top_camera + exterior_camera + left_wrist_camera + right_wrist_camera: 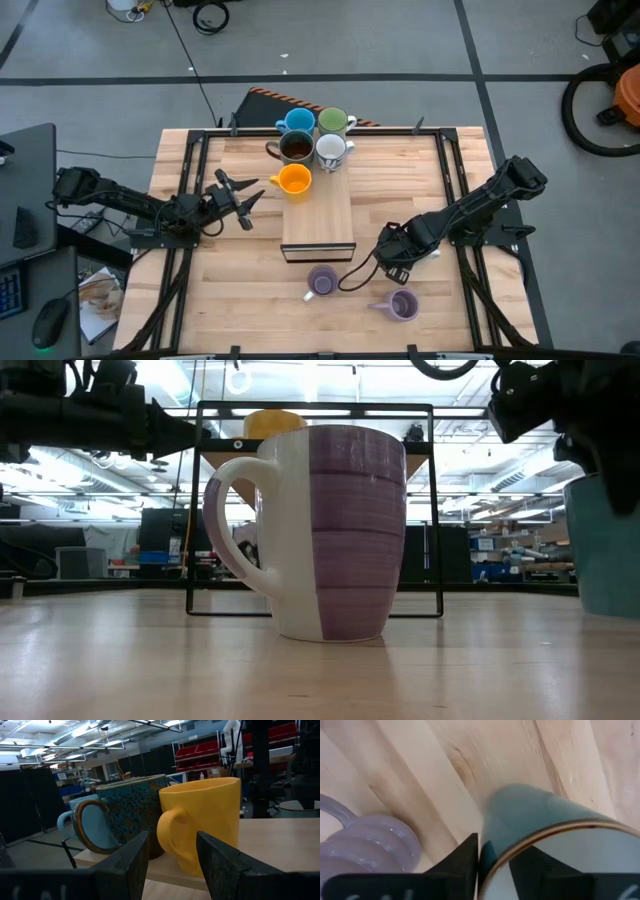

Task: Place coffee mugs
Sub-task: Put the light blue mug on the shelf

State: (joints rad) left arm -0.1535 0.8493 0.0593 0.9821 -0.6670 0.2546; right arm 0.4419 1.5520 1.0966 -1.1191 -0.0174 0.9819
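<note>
Nearest to the front edge of the table (230, 300) stand two lavender mugs (322, 282) (402, 305), both upright on the bare wood and a little apart; neither is on the board yet.

Just behind them is the right gripper (393, 265). Its fingers are closing on the wall of a grey-blue mug (545, 815) with a brown rim, it seems one finger inside and one outside. This mug still rests on the table.

In the middle lies the raised wooden board (318, 225); its near half is free. Left of it, the left gripper (250, 193) is partly open and holds nothing, pointing at the orange mug (294, 180) on the board.

Farther on the board stand the dark brown mug (296, 147) and white mug (331, 150), then the blue mug (297, 122) and green mug (333, 122).

I judge the step in hand is bringing the grey-blue mug to the board. The next move needs a lift high enough to pass the board edge, and a free spot beside the orange mug
</note>
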